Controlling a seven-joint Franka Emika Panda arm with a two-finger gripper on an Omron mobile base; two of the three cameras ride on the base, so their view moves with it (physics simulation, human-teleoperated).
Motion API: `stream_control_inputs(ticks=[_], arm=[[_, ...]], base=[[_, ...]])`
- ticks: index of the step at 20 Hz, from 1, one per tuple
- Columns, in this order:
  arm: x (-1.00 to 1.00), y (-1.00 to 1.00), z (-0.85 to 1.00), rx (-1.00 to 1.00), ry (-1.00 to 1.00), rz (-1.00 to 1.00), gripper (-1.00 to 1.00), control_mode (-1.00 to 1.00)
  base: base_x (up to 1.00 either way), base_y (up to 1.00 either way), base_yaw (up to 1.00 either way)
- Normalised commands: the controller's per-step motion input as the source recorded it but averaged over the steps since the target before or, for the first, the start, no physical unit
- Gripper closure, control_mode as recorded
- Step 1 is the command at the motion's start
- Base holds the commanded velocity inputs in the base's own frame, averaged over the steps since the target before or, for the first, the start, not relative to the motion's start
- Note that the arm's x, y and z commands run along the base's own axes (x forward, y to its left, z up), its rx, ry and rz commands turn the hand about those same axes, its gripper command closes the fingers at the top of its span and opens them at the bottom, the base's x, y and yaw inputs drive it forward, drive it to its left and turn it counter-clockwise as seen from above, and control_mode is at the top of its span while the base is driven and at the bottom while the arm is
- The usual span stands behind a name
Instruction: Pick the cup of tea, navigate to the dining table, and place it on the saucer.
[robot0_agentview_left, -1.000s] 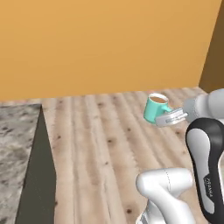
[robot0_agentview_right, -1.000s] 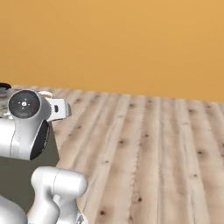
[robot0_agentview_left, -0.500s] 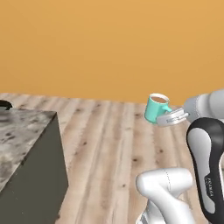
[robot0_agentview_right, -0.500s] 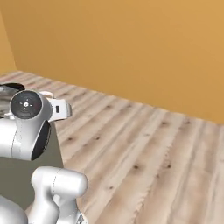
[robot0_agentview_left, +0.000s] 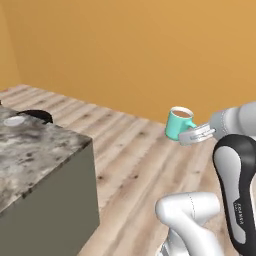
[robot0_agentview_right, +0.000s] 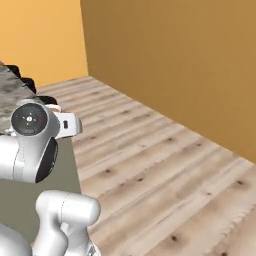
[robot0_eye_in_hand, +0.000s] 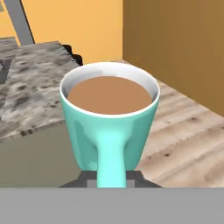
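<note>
Left base view: gripper (robot0_agentview_left: 194, 135) clamped tight on the handle of the cup of tea (robot0_agentview_left: 178, 122), carried upright in the air over the wood floor (robot0_agentview_left: 135, 165), tea level. Dining table (robot0_agentview_left: 35, 150) corner sits well apart at left; small white disc on it, possibly the saucer (robot0_agentview_left: 13, 121).

Claw (robot0_eye_in_hand: 110, 178) clamped on handle of cup of tea (robot0_eye_in_hand: 109, 117), upright; dining table (robot0_eye_in_hand: 30, 83) behind.

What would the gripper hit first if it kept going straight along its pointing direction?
Nothing before the cup of tea that the gripper already holds by its handle. Past the cup, probably the orange wall, though depth is unclear.
</note>
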Motion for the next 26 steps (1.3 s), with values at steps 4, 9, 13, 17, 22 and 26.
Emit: stream_control_inputs(ticks=[4,9,13,17,22,26], arm=[[0.00,0.00,0.00,0.00,0.00,0.00,1.00,1.00],[0.00,0.00,0.00,0.00,0.00,0.00,1.00,1.00],[0.00,0.00,0.00,0.00,0.00,0.00,1.00,1.00],[0.00,0.00,0.00,0.00,0.00,0.00,1.00,1.00],[0.00,0.00,0.00,0.00,0.00,0.00,1.00,1.00],[0.00,0.00,0.00,0.00,0.00,0.00,1.00,1.00]], base=[[1.00,-0.72,0.59],[0.84,-0.92,0.46],[0.71,-0.92,0.57],[0.65,-0.71,0.60],[0.78,-0.70,0.61],[0.82,-0.69,0.58]])
